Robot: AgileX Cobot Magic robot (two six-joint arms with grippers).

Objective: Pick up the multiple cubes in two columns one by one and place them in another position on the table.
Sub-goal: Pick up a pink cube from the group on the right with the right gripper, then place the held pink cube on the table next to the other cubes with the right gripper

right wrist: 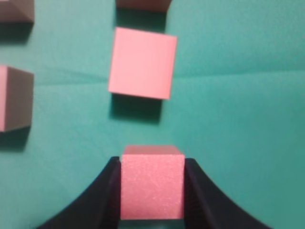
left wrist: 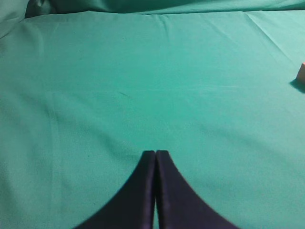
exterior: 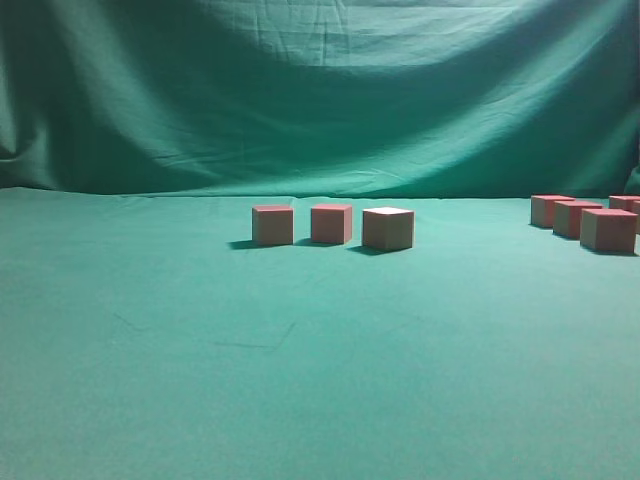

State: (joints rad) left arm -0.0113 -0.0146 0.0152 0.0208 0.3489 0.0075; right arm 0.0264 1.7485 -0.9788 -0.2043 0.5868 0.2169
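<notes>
Cubes: you are seeing three sitting in a row (exterior: 332, 226) mid-table, with more clustered at the far right edge (exterior: 586, 222).
Right gripper (right wrist: 152, 191): its jaws are pressing both sides of a pink cube (right wrist: 152, 183); another pink cube (right wrist: 142, 63) is lying just beyond it.
Left gripper (left wrist: 156, 157): its jaws are meeting, holding nothing, hanging over bare table (left wrist: 143, 86).
Edge: you are catching one cube (left wrist: 301, 72) at the left wrist view's right border.

Table (exterior: 300, 350) – matt green cloth w/ faint creases. Backdrop (exterior: 320, 90) – same cloth, draped, wrinkled. Cubes (right wrist: 152, 187) – grainy matt faces, foam-like. Gripper fingers (left wrist: 138, 195) – smooth black, plastic-looking.
</notes>
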